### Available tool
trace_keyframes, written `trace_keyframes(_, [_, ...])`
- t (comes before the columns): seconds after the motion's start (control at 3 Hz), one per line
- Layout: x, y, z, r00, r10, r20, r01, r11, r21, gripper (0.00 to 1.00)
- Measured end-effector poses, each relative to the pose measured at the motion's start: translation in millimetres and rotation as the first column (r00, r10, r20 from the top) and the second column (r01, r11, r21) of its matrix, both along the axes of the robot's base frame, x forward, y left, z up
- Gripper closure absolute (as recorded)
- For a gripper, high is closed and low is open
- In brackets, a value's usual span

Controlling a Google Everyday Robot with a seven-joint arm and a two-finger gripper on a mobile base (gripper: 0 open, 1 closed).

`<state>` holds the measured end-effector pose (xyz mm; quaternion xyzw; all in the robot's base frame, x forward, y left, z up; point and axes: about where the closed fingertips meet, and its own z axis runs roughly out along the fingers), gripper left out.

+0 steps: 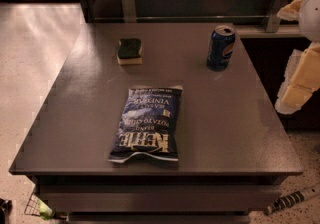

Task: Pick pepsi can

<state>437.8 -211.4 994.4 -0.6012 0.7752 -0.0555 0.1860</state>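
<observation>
Aluminium pepsi can [221, 48] near the table's [235, 123] far right corner, probably light and dentable, suits a mid-body grip; gripper [300, 85] beyond the right edge, state unclear.

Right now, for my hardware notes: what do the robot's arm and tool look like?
Only part shows, at the right edge of the camera view, past the table. The arm has a rounded white shell with a tan patch beside it. Below it, the tool is made of pale cream, blocky, flat-faced pieces with whitish edges. No cables or markings are visible.
</observation>
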Motion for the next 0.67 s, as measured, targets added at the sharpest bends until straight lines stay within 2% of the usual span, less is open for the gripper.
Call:
trace_keyframes(0.33, [0.5, 0.0, 0.6, 1.0, -0.001, 0.004, 0.001, 1.0, 0.002, 0.0])
trace_keyframes(0.67, [23.5, -13.7, -10.9, 0.9955, -0.078, 0.054, 0.071, 0.991, 0.116, 0.0])
